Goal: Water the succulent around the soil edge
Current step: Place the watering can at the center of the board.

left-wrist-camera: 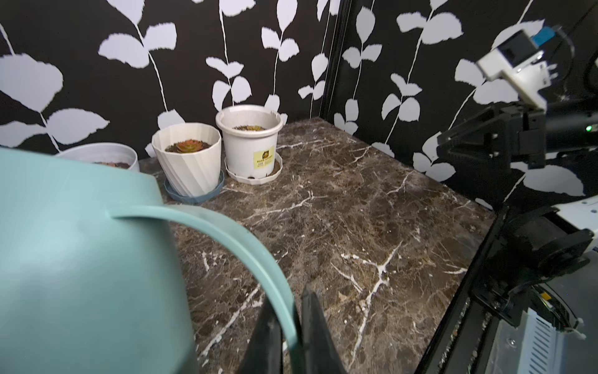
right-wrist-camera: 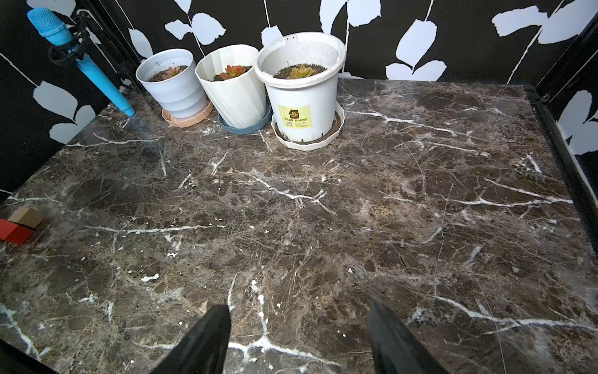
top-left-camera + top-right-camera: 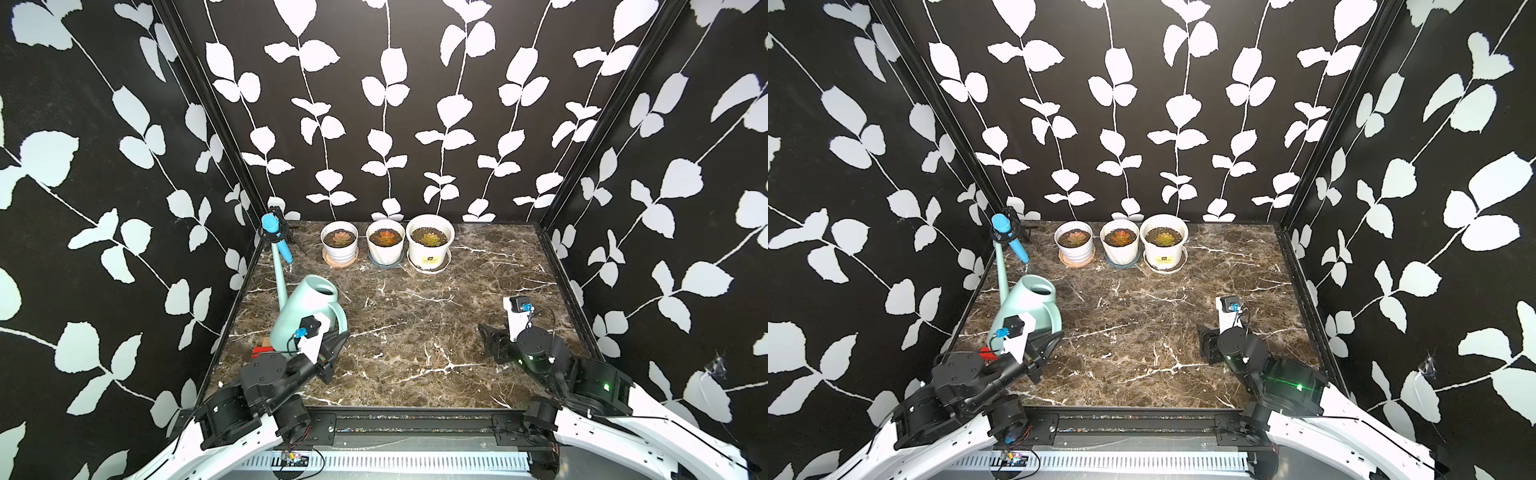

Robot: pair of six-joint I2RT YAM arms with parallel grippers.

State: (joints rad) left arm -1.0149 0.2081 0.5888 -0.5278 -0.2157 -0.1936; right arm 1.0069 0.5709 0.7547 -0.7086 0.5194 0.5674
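A teal watering can (image 3: 305,309) is at the left of the marble table, its long spout (image 3: 277,266) rising toward the back left. My left gripper (image 3: 337,340) is shut on the can's curved handle (image 1: 259,255), which runs between the two black fingers (image 1: 318,327). Three white pots line the back edge, each with a succulent in dark soil: a pinkish one (image 3: 341,237), an orange one (image 3: 386,237) and a yellow-green one (image 3: 430,238). My right gripper (image 2: 297,312) hangs open over bare marble at the right front, far from the pots.
A blue microphone (image 3: 272,227) on a small black stand is in the back left corner, right beside the spout tip. Red and brown blocks (image 2: 17,225) lie near the can's base. Each pot stands in a saucer. Black frame rails border the table (image 3: 415,316).
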